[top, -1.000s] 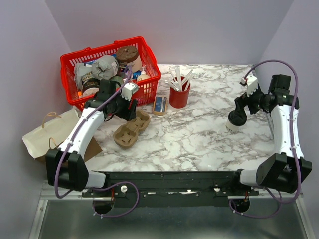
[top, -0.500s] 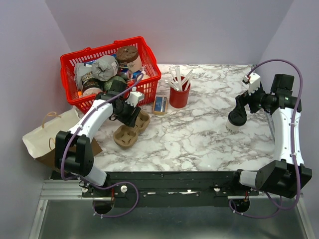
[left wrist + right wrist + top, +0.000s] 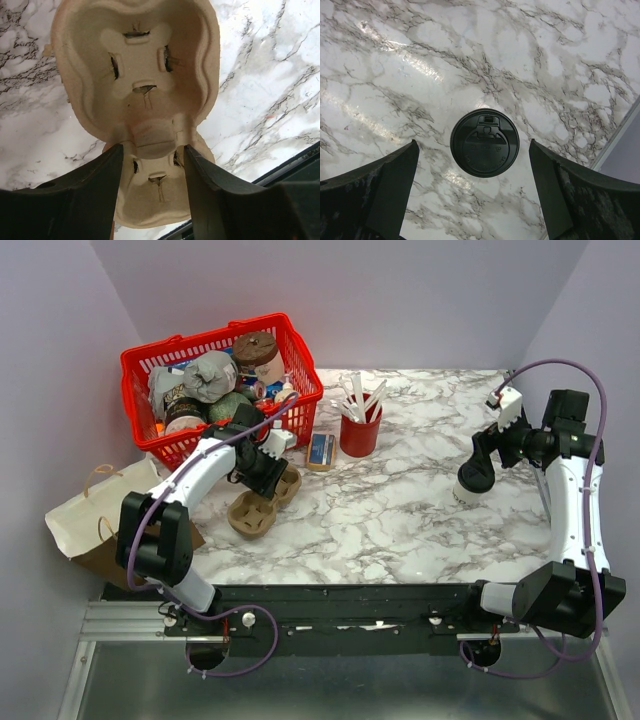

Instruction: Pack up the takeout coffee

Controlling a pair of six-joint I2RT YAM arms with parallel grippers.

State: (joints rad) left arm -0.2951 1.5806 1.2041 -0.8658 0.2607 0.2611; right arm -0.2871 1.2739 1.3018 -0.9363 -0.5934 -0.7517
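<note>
Standing upright, takeout coffee (image 3: 484, 143), embossed lettering illegible

High overview, close downward wrists, shared table (image 3: 400, 510)

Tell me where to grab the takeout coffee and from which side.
Grip the paper wall just below the black lid, coming straight down: the takeout coffee stands upright, and the open right end effector hangs centred above it.

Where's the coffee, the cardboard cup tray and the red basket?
coffee (image 3: 485, 143): right wrist view, middle of its black lid.
tray (image 3: 135, 75): left wrist view, floor of the far cup well.
basket (image 3: 303, 418): top view, front wall near its right corner.
</note>
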